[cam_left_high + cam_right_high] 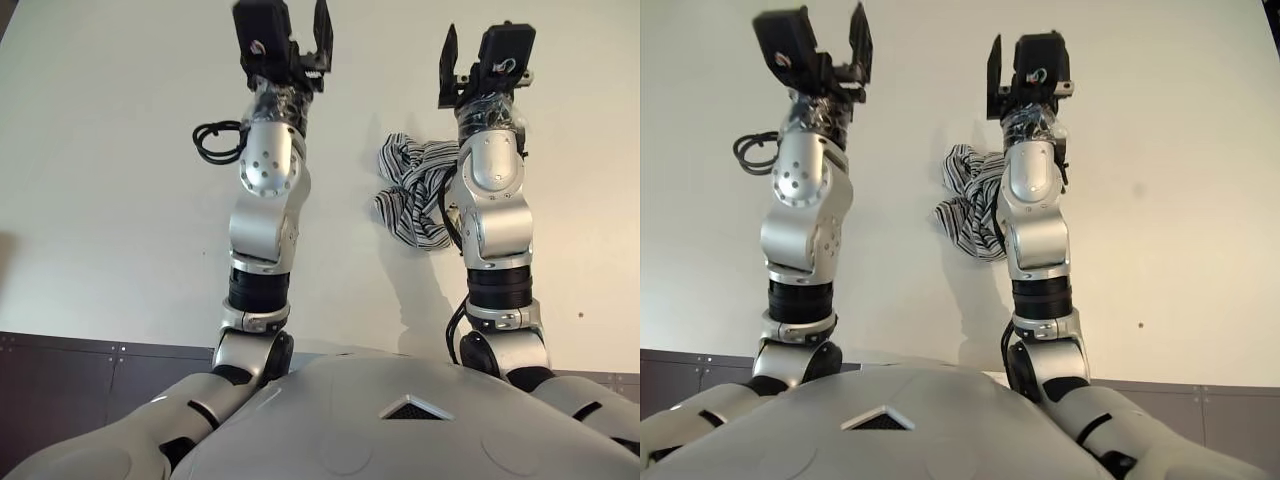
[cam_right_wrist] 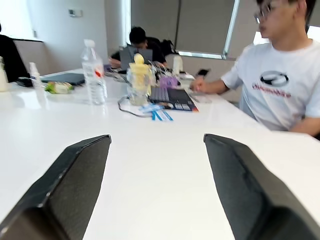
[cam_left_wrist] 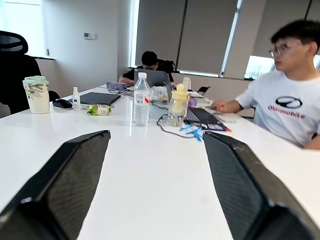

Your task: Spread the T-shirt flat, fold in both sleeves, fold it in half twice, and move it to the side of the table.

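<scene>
The T-shirt [image 1: 408,190], striped black and white, lies crumpled in a small heap on the white table [image 1: 100,220]. My right forearm covers its right part. My right gripper [image 1: 474,58] is held up beyond the heap, open, nothing between its fingers [image 2: 80,170]. My left gripper [image 1: 294,38] is raised at about the same height, to the left of the shirt and apart from it. It is open too, and the left wrist view has bare tabletop between its dark fingers [image 3: 75,175].
A black cable loop [image 1: 216,140] hangs from my left arm near the wrist. At the table's far end stand a water bottle [image 3: 141,100], a paper cup [image 3: 37,95], a yellow-capped bottle [image 2: 138,80] and a laptop [image 2: 172,97]. The table's front edge [image 1: 100,340] runs close to my body.
</scene>
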Tool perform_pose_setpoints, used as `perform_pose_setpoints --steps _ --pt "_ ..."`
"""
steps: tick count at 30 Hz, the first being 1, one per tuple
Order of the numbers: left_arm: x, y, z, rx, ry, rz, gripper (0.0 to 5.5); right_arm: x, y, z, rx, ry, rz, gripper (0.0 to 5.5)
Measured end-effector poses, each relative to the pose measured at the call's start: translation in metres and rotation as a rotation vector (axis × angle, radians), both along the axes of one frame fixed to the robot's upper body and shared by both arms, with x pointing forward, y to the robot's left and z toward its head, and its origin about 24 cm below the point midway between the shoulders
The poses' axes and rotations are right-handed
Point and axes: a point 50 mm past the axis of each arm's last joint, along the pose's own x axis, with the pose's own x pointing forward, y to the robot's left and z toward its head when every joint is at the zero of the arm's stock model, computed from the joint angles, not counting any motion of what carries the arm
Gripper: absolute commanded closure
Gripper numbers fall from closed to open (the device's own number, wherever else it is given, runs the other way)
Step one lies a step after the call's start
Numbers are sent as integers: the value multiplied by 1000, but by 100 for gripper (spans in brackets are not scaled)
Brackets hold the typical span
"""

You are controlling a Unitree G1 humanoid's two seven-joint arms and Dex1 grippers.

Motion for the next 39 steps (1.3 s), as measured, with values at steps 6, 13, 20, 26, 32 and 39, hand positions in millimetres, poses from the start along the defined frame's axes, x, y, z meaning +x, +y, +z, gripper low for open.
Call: perform_pose_setpoints --steps 6,13,20,26,32,39 --pt "0 12 -6 -16 26 35 208 1 -4 -5 -4 14 53 207" --pt "7 63 -13 3 28 158 208 2 -67 -9 150 20 11 207" --pt "-7 72 -14 33 37 105 208 -24 -68 -22 27 61 41 207" --pt "-62 45 -49 5 220 -296 208 -66 -98 -50 -357 346 554 207" --pt "-85 30 -67 196 310 -592 208 -90 -27 -77 -386 412 985 207" --pt "-91 24 -71 290 297 -634 208 -80 31 -65 -264 341 1102 207"
